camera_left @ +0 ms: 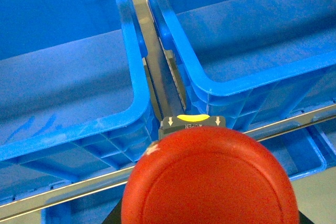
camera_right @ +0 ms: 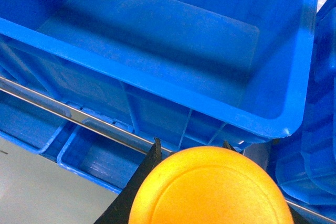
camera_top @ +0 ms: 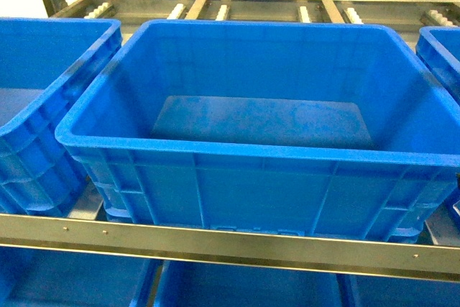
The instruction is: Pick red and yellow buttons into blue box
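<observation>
From my head camera, the blue box [camera_top: 259,156] sits on a metal shelf rail [camera_top: 230,246], with neighbouring blue crates [camera_top: 43,106] close on both sides. Its wide mouth faces up, long axis running left to right. My left wrist camera is filled by the red button [camera_left: 210,179], cap toward the lens, over the gap between two crates. My right wrist camera shows the yellow button [camera_right: 210,187] just outside the box's near rim. Each gripper's fingers are closed on its button.

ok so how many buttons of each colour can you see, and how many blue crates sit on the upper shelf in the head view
red button: 1
yellow button: 1
blue crates on the upper shelf: 3 (middle crate, left crate, right crate, the last cut off by the frame edge)
total: 5
</observation>
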Controlling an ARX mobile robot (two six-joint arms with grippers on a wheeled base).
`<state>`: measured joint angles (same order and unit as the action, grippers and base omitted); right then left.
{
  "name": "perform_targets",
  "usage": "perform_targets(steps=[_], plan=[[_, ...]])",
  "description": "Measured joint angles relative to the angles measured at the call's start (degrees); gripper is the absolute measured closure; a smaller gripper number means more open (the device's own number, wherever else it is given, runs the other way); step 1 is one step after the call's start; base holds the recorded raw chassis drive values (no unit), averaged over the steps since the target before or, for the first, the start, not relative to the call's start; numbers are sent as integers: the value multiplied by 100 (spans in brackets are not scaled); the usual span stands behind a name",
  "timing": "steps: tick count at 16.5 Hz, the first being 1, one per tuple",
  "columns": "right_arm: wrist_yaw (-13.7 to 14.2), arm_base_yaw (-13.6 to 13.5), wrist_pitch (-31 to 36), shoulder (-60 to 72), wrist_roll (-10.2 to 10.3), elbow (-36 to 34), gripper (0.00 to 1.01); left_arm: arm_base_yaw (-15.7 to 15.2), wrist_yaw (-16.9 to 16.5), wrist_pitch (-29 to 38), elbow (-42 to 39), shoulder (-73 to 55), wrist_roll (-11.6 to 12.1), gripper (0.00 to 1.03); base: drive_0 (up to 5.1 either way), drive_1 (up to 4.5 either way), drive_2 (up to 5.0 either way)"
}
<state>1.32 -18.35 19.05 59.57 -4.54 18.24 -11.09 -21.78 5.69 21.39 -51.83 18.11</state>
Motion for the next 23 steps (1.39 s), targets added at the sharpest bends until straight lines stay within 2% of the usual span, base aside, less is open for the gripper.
perform_targets(steps=[4,6,7,8,10,13,16,19,23], plan=[[-20,-2,-35,7,4,2,75,0,-7,-9,0,-17,0,79,-5,205,-216],[-190,-127,-328,352,-15,208,75,0,-4,-9,0,-17,0,79,0,0,0],[-299,-190,-525,485,-103,417,74,0,-4,-11,0,-17,0,79,0,0,0],[-516,-197,-776,575,-162,798,75,0,-4,-11,0,-17,0,79,0,0,0],[-498,-350,-999,708,-422,1484,75,0,-4,-13,0,-17,0,79,0,0,0],[-522,-538,-1589,1458,-964,2398,75,0,-4,-11,0,-17,0,79,0,0,0],[-258,-577,-1941,2450,-1325,3335,75,0,-4,-11,0,-17,0,79,0,0,0],[164,-590,-1987,3307,-1464,4258,75,0,-4,-11,0,-17,0,79,0,0,0],[726,-562,-2223,4142,-1593,5066,75,0,-4,-11,0,-17,0,79,0,0,0]])
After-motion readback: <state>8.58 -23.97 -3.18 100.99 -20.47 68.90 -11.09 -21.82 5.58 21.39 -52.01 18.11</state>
